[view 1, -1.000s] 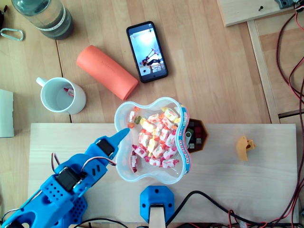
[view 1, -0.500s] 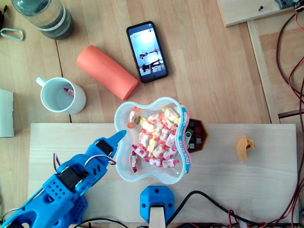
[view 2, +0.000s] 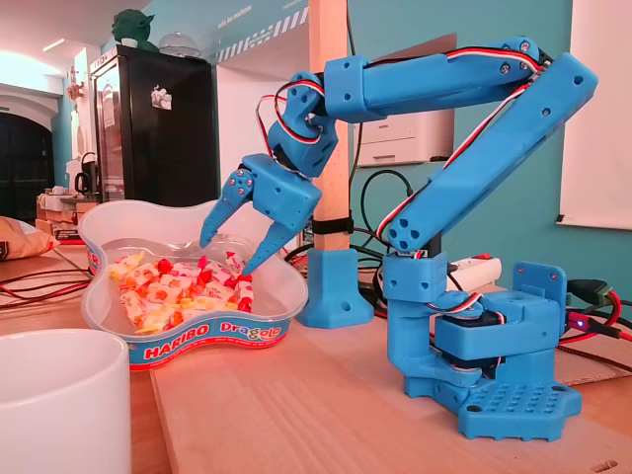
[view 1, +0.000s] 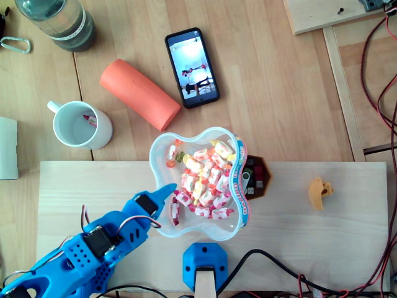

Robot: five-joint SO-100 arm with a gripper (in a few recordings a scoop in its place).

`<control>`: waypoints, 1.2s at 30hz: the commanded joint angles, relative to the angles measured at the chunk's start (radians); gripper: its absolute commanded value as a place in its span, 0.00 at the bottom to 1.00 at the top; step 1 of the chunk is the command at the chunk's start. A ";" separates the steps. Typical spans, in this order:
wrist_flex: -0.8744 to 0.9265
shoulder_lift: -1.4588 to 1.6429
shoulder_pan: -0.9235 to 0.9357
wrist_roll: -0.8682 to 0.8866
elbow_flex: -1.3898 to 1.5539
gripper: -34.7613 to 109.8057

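Partly tucked under the right wall of the candy tub (view 1: pixel 239 186) in the overhead view: a brown six-sided thing (view 1: pixel 259 177), too dark to name. Cut by the top edge there, a bottle (view 1: pixel 59 22); by the left edge, a white slab (view 1: pixel 7 148); by the lower left corner, the blue arm (view 1: pixel 74 264). In the fixed view, a white mug (view 2: pixel 59 395), blurred, close to the lens, its lower part lost below the frame.

Underneath, a pale board (view 1: pixel 310 236) laid on a wooden worktop (view 1: pixel 279 93), with an orange roll (view 1: pixel 139 93) and a phone (view 1: pixel 192 67) beyond the tub, and red and black cables (view 1: pixel 378 93) down the right side. Behind, in the fixed view, teal walls, a black cabinet (view 2: pixel 163 138) and a wooden post (view 2: pixel 329 148).

Arm folded high, elbow up, wrist bent downward. Hand (view 2: pixel 227 255) partly open, gripping nothing, fingertips pointing down over the wrapped sweets (view 2: pixel 168 286) inside the tub, near its right rim in the fixed view. From overhead, tip of the hand (view 1: pixel 164 194) at the tub's lower left rim.
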 commanded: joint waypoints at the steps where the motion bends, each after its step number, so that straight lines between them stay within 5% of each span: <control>1: 0.003 0.006 0.058 -0.025 -0.038 0.43; 36: 0.002 -0.281 0.080 -0.020 -0.044 0.43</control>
